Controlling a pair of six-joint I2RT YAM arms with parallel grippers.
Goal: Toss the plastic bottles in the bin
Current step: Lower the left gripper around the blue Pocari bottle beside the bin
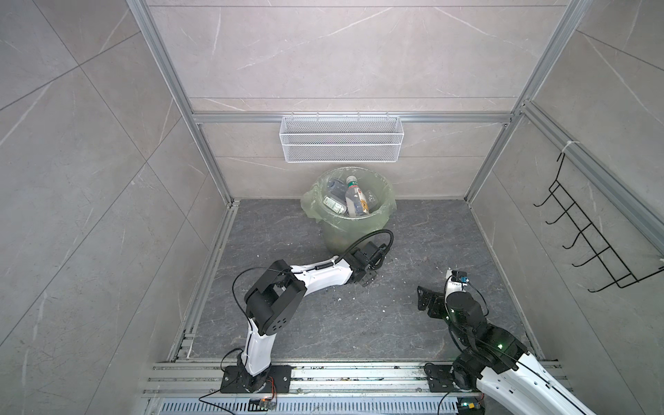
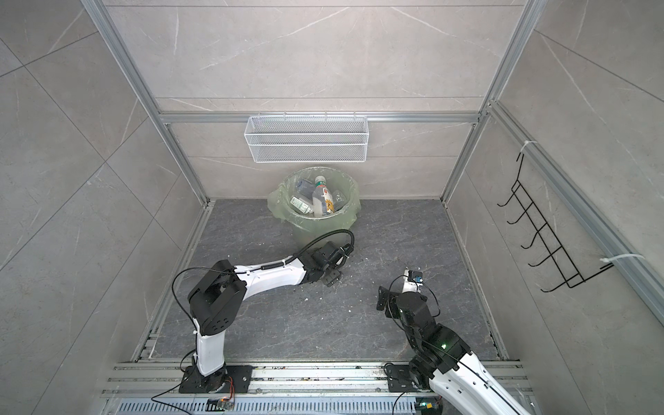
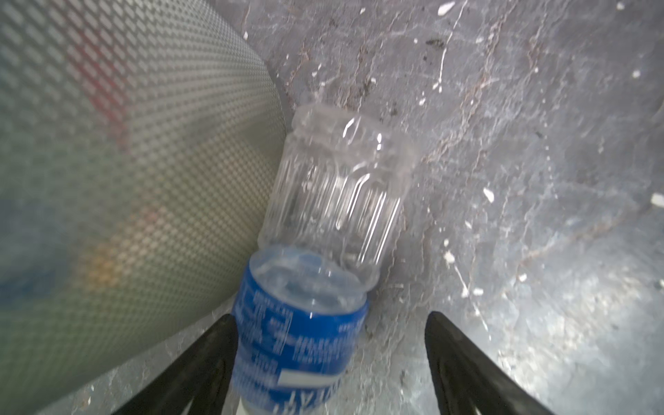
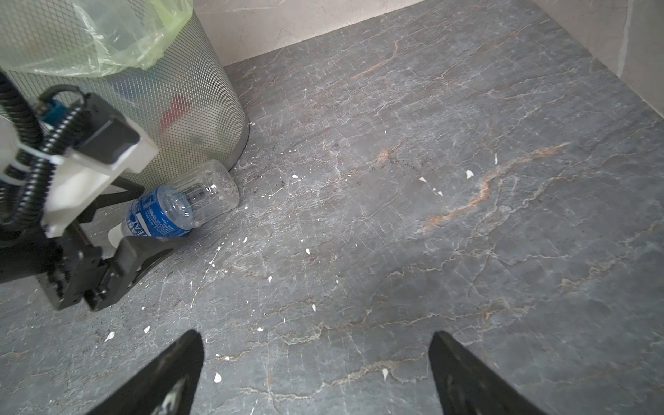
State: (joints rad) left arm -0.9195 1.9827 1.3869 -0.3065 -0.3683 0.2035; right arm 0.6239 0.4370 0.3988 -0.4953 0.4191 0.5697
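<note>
A clear plastic bottle [image 3: 330, 201] with a blue label lies on its side on the dark floor, against the foot of the bin [image 3: 125, 161]. My left gripper [image 3: 330, 316] is open around its labelled end. One finger touches the label and the other stands well clear. In the right wrist view the same bottle [image 4: 187, 204] lies between the left gripper's fingers [image 4: 154, 219]. Both top views hide it under the left gripper [image 1: 370, 275]. The green-lined bin [image 1: 350, 230] holds several bottles [image 1: 355, 197]. My right gripper [image 4: 316, 336] hangs open and empty over bare floor.
A white wire mesh basket [image 1: 341, 138] hangs on the back wall above the bin. A black hook rack [image 1: 589, 230] is fixed to the right wall. Small white flecks [image 4: 469, 174] dot the floor. Aluminium rails run along the floor's edges.
</note>
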